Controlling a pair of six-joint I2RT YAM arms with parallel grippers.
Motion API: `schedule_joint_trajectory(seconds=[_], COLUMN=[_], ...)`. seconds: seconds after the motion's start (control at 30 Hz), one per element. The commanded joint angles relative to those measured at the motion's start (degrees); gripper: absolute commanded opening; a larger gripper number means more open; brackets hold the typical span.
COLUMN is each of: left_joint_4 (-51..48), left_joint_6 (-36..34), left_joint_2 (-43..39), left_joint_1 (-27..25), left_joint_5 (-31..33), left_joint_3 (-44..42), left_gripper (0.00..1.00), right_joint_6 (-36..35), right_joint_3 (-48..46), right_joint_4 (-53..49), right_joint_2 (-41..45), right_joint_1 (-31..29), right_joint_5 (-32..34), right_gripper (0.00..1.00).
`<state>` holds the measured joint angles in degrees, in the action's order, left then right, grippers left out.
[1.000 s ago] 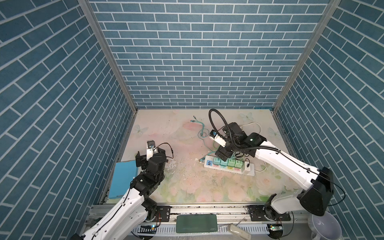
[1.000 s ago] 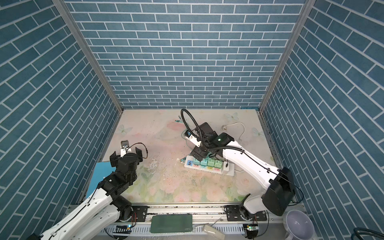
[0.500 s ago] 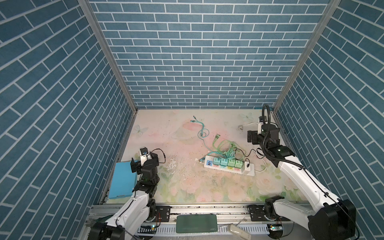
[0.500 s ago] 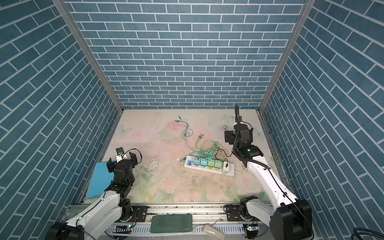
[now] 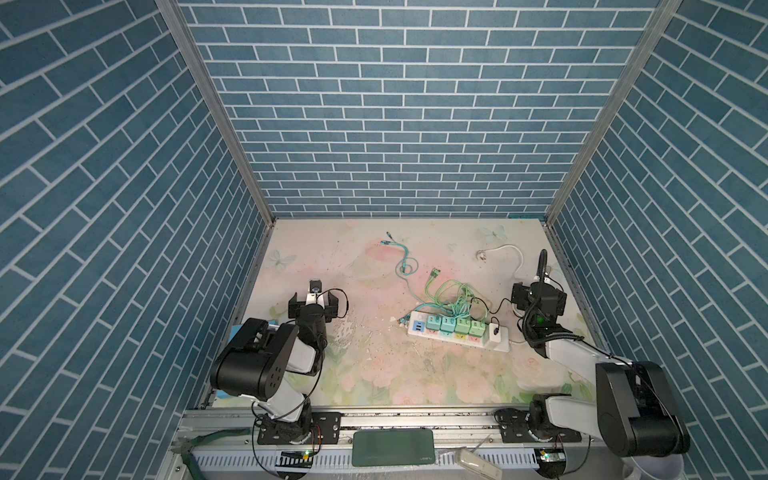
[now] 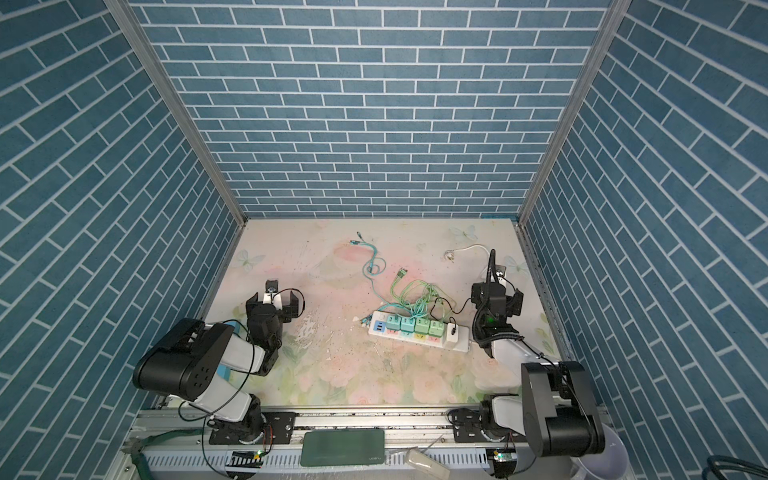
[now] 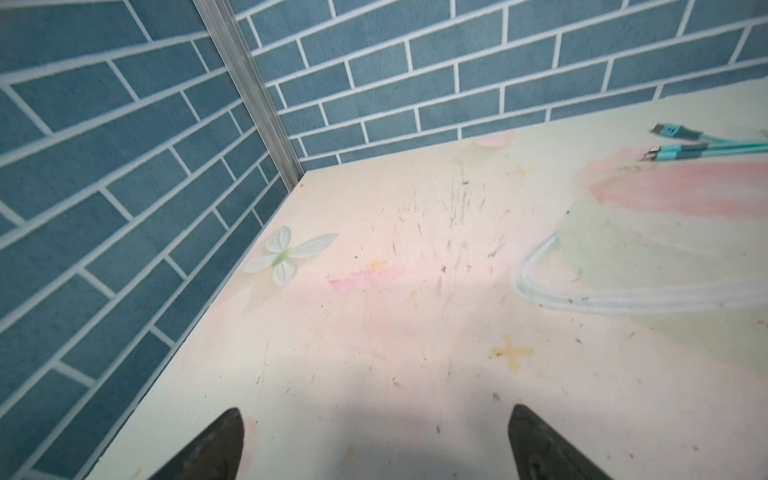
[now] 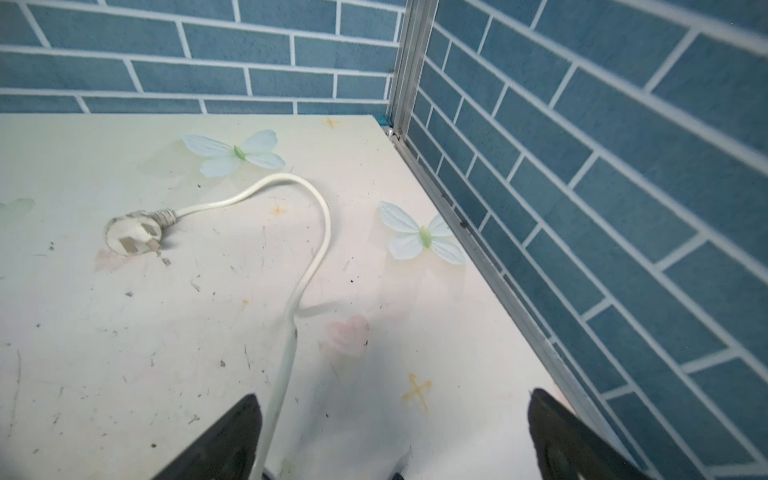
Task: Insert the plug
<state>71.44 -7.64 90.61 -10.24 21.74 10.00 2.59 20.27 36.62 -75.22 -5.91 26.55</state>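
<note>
A white power strip [image 5: 457, 334] [image 6: 419, 334] lies right of the table's middle in both top views. Several teal and green plugs [image 5: 446, 324] [image 6: 409, 326] stand side by side in its sockets, and a white plug with a thin black cable [image 5: 494, 331] sits at its right end. The strip's own white plug [image 5: 482, 254] [image 8: 133, 237] lies loose at the back right. My left gripper [image 5: 313, 304] [image 6: 273, 301] [image 7: 374, 440] is open and empty at the left. My right gripper [image 5: 539, 293] [image 6: 497, 293] [image 8: 392, 432] is open right of the strip. The white cord [image 8: 291, 340] runs between its fingers, ungripped.
Tangled green cables [image 5: 453, 295] lie just behind the strip, and a teal cable [image 5: 405, 262] [image 7: 673, 133] trails toward the back. A blue flat thing [image 5: 237, 332] sits at the left edge, partly under my left arm. Brick walls enclose three sides.
My right gripper has left the power strip and pulled back to the right side. My left gripper has come lower and slightly to the right. Both grippers stayed open.
</note>
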Motion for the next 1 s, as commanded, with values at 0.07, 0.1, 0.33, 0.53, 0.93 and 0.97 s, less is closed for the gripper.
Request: schedule_joint_trajectory(seconds=[0.07,0.1,0.33,0.53,0.93,0.97], left_joint_4=[8.7,9.2,9.2,7.1,9.2,9.2], left_joint_6=[-1.0,-1.3,-5.1,-3.5,-5.9,-5.9], left_joint_2=[0.9,1.1,0.2,0.2,0.5,0.4], left_joint_1=[0.2,0.3,0.3,0.4,-0.6,-0.6], left_joint_5=[-2.2,-2.9,-13.7,-9.3,-12.1,-12.2], left_joint_3=[-1.3,-1.4,-2.8,-1.3,-2.6,-2.7], left_gripper=[1.00,1.00,1.00,1.00,1.00,1.00], right_joint_6=[-0.8,-0.6,-2.3,-0.9,-3.6,-3.7], right_joint_3=[-5.8,-5.5,-7.8,-3.8,-9.2,-9.1], right_joint_4=[23.8,23.0,29.3,22.4,35.9,36.4], right_joint_2=[-6.9,-6.8,-9.1,-12.2,-14.1,-14.5], right_joint_1=[1.0,1.4,1.6,4.8,3.2,3.2], right_joint_5=[-2.4,-3.3,-8.2,-16.9,-17.4,-17.2], right_gripper=[0.99,0.99,0.99,0.99,0.99,0.99])
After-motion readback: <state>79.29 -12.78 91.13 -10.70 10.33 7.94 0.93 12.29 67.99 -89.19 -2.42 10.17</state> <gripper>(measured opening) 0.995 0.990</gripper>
